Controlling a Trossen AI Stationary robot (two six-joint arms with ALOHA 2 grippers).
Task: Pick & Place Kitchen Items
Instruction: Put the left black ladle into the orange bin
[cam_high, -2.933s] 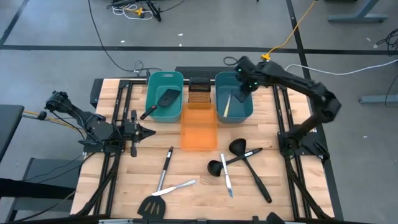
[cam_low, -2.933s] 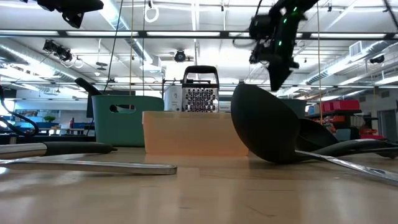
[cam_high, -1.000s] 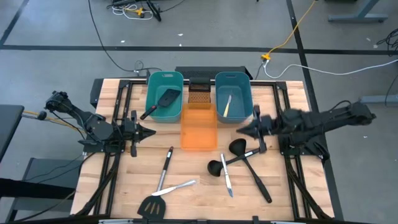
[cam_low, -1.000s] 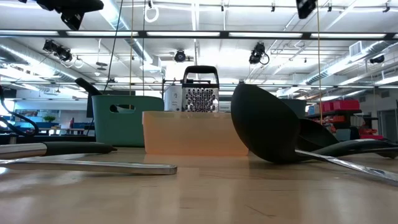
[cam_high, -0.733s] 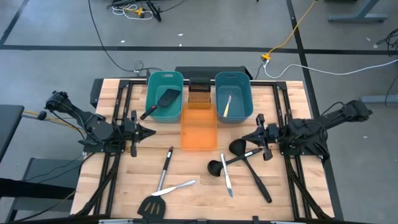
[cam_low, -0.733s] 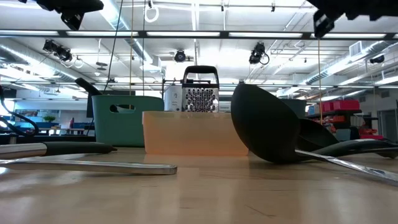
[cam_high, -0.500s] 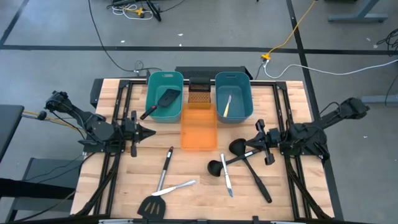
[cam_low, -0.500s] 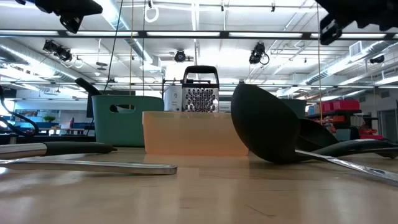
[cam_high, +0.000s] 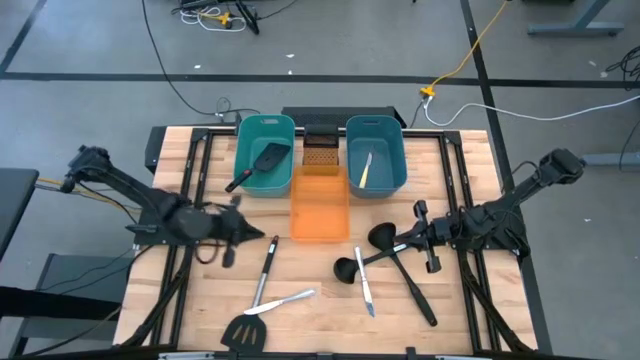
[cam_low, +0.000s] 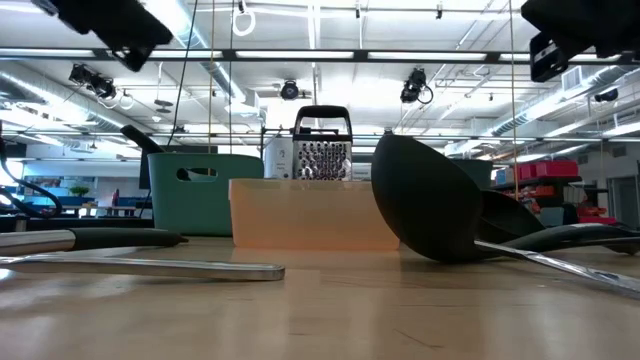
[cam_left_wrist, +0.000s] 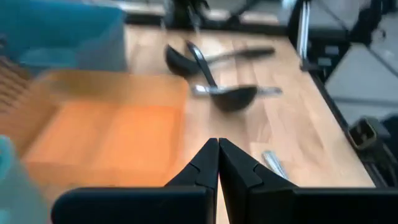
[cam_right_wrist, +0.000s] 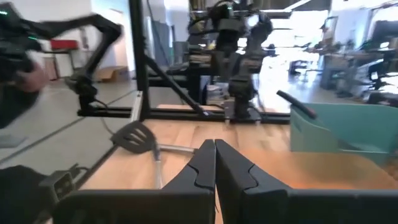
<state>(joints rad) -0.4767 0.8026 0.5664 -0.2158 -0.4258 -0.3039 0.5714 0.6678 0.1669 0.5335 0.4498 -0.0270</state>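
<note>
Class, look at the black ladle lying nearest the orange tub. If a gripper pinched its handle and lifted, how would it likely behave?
The ladle looks like moulded black plastic, so probably stiff and fairly light. Its deep bowl sits at one end of a long slim handle, so it may droop bowl-first if pinched far out. Its handle crosses a second ladle, so a push could drag both.

left pincer (cam_high: 262, 238): fingers pressed together, low, arm reaching inward | right pincer (cam_high: 408, 243): fingers together, low, pointing inward

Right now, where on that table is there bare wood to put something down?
Bare wood lies between the left pincer and the orange tub, and near the table's front right corner. It is crowded around the ladles by the right pincer.
</note>
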